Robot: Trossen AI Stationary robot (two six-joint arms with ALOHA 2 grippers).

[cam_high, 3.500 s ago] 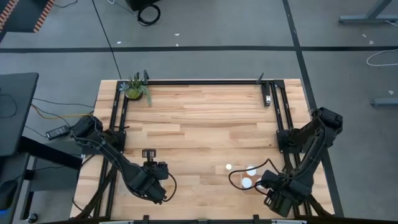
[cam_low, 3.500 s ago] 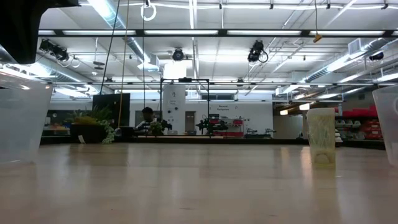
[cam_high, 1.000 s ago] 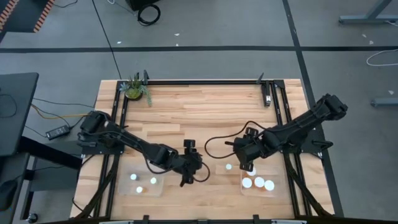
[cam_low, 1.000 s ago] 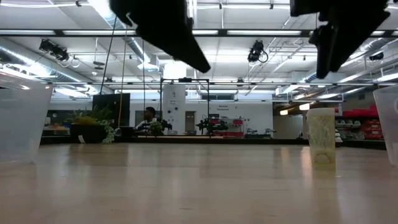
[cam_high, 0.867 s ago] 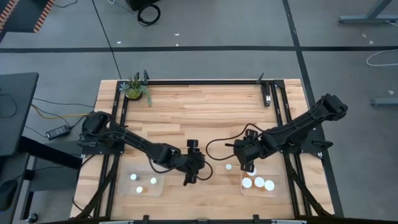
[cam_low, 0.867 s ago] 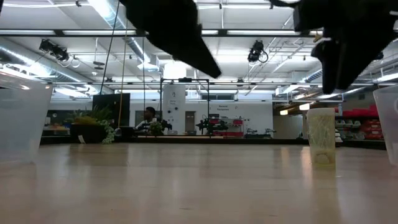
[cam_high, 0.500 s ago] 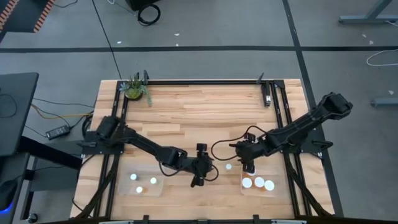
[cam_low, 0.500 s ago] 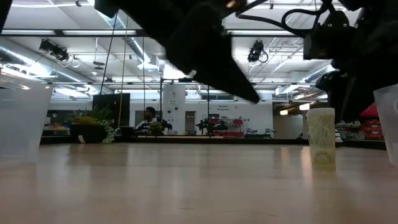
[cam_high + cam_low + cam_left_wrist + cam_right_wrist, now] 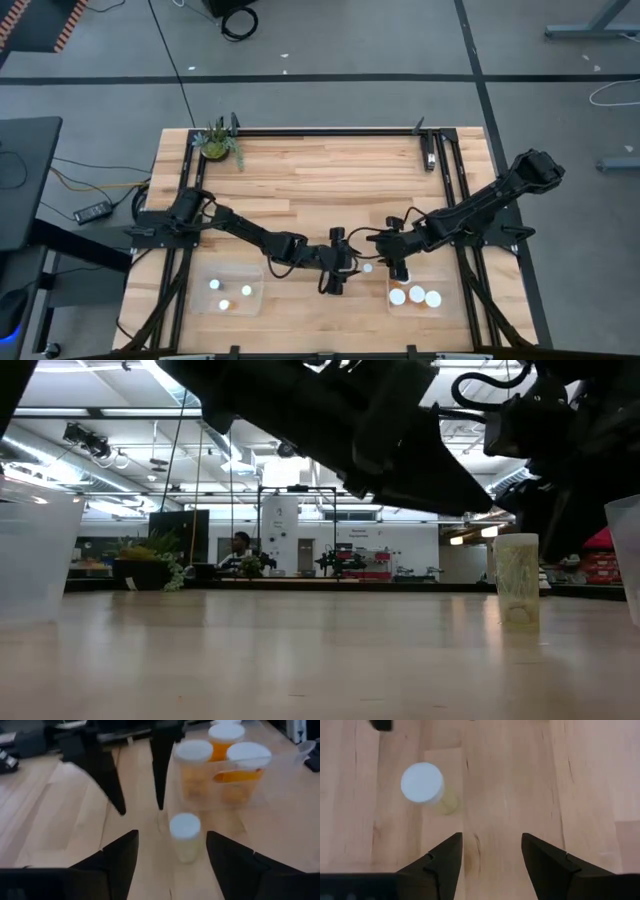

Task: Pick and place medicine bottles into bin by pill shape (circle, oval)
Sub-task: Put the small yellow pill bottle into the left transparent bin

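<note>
**One bottle left on the table, both arms closing in on it**

Nearly done, by the look of it. The clear bin on the left [image 9: 228, 292] holds three small white-capped bottles, and the bin on the right [image 9: 416, 297] holds four bigger ones with orange contents. I only count one stray: a small medicine bottle [image 9: 368, 268] standing upright on the bare table [image 9: 320, 190], between the two hands and just beside the right bin.

The left hand [image 9: 333, 281] is stretched across the middle with its fingers spread wide, empty, the bottle sitting right in front of the gap. The right hand [image 9: 398, 268] hovers close on the other side, fingers apart, also empty. Once that bottle gets binned, I'd call it finished.
</note>
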